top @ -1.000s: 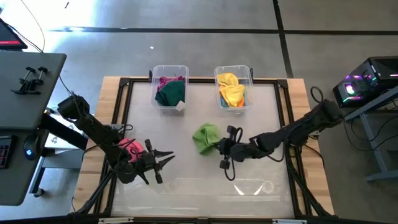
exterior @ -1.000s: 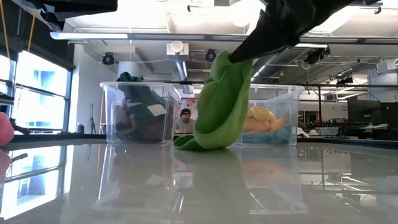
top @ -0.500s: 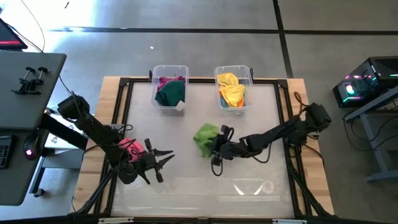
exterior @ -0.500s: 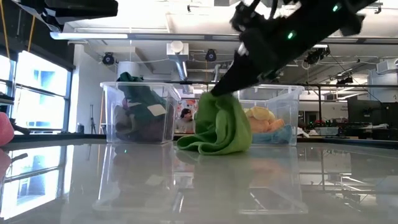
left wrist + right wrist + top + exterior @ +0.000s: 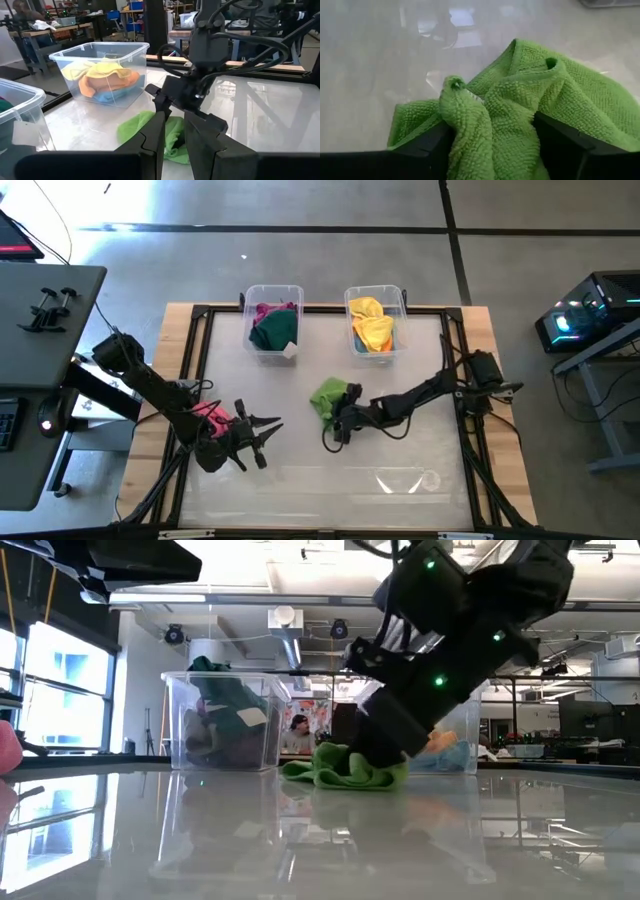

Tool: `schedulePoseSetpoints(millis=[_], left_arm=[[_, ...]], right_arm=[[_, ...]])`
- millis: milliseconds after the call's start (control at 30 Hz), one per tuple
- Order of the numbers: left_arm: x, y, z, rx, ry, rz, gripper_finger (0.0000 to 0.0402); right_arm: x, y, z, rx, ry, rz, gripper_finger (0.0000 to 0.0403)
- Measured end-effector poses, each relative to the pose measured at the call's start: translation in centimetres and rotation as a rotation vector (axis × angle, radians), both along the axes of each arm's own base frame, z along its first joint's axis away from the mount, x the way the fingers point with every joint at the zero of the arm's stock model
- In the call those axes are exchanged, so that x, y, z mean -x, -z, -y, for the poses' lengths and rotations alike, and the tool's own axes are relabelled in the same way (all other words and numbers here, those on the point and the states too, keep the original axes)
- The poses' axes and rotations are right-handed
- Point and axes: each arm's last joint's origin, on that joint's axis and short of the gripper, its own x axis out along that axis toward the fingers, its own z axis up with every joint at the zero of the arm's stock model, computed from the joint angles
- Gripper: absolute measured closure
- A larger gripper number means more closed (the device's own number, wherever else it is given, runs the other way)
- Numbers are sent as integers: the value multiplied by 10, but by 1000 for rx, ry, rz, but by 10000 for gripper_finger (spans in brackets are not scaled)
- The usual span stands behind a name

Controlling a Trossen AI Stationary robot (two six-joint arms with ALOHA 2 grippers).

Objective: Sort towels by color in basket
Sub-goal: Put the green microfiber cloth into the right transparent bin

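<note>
A light green towel (image 5: 326, 394) (image 5: 520, 90) lies heaped on the table's middle. My right gripper (image 5: 337, 408) (image 5: 492, 125) is low over it, open, with one finger on each side of the heap. My left gripper (image 5: 268, 436) (image 5: 172, 120) waits near the table's left front, its fingers a narrow gap apart with nothing between them. A pink towel (image 5: 208, 418) lies on the table beside the left arm. Two clear baskets stand at the back. The left basket (image 5: 250, 340) holds dark green and magenta towels. The right basket (image 5: 400, 345) holds yellow, orange and light blue ones. My right gripper is open around the green towel's bunched upper fold (image 5: 490, 115), not pinching it. The cloth bulges between the fingers (image 5: 427, 145) and lies against their inner sides. The fingers slant down from the table's right. The towel rests slack on the table.
The table's near half is bare glossy surface (image 5: 330, 480), framed by dark rails. A grey desk with clamps (image 5: 45, 310) stands off the left side and a computer (image 5: 590, 315) off the right. A person (image 5: 297, 730) sits far behind the baskets.
My right gripper has gone down and toward the table's left with the green towel and has opened. The towel hung tall from the fingers, with its lower end on the table. It has sunk into a low heap there.
</note>
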Motion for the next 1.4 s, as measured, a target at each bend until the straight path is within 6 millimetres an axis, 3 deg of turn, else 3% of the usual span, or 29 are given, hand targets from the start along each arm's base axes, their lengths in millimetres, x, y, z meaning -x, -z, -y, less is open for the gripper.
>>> schedulePoseSetpoints(millis=[200, 500, 667, 767, 900, 1167, 1400], left_arm=[[-1, 0, -1, 2, -3, 1, 344], [-3, -1, -3, 14, -15, 10, 344], [-3, -1, -3, 13, -15, 10, 344], [-3, 0, -3, 13, -15, 9, 344], [-2, 0, -3, 10, -15, 6, 344], [-3, 1, -2, 12, -2, 0, 344], [-3, 1, -2, 16, 3, 2, 344]], right_arm=[[0, 11, 1, -26, 31, -19, 202], [3, 10, -12, -20, -6, -18, 371], [11, -5, -27, 26, -25, 0, 375], [18, -22, -35, 80, -52, 21, 364], [26, -63, -44, 131, -53, 134, 373], [60, -130, -60, 286, -35, 288, 371], [92, -182, -57, 434, -3, 388, 375]])
